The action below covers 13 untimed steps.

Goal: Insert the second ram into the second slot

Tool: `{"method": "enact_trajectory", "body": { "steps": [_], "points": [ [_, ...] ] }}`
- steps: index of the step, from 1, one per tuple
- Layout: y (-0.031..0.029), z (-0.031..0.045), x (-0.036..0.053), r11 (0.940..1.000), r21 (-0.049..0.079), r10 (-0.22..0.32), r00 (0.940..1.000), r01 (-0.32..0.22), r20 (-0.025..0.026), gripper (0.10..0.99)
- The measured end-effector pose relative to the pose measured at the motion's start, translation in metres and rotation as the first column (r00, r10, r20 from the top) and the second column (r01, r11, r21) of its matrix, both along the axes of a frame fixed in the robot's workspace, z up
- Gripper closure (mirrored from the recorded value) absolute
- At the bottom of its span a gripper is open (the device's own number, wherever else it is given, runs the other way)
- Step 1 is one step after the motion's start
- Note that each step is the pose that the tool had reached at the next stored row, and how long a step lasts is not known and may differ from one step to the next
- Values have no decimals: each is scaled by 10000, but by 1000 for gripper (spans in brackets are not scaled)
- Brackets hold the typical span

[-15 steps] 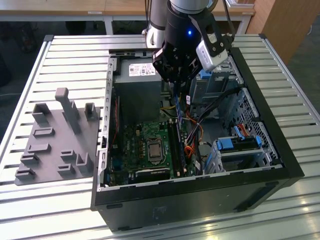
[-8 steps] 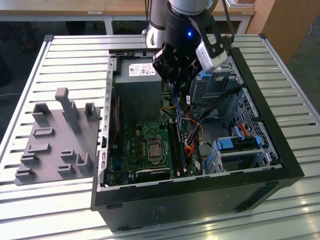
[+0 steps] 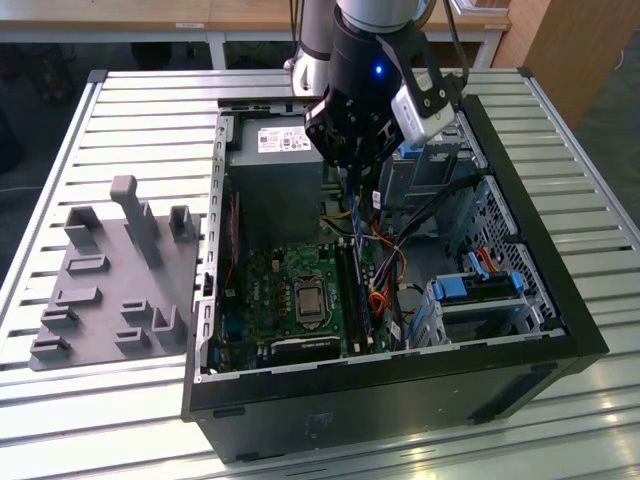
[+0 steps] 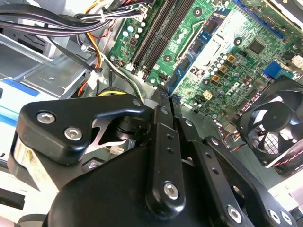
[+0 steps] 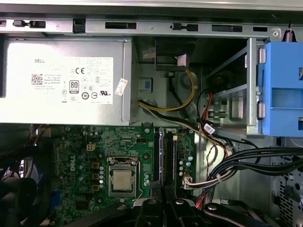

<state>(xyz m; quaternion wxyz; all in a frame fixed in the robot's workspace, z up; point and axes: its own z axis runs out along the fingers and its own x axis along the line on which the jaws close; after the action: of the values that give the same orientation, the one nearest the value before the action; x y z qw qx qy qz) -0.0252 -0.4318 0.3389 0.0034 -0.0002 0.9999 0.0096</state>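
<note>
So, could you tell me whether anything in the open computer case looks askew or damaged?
Nothing stands out: the thin blue-green circuit stick is held straight in the black gripper above the green motherboard, with no visible damage.

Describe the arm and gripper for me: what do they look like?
The arm has silver-grey tube sections that end in a black wrist with a small blue light. A silver-grey box is mounted on the wrist's side. The gripper is matte black, built from flat linkage bars joined by silver socket-head screws.
</note>
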Motion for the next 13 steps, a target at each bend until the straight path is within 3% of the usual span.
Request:
{"method": "enact_trajectory", "body": {
  "steps": [13],
  "points": [
    [0, -43, 0, 10000, 0, 0, 10000, 0, 0, 949]
  ]
}}
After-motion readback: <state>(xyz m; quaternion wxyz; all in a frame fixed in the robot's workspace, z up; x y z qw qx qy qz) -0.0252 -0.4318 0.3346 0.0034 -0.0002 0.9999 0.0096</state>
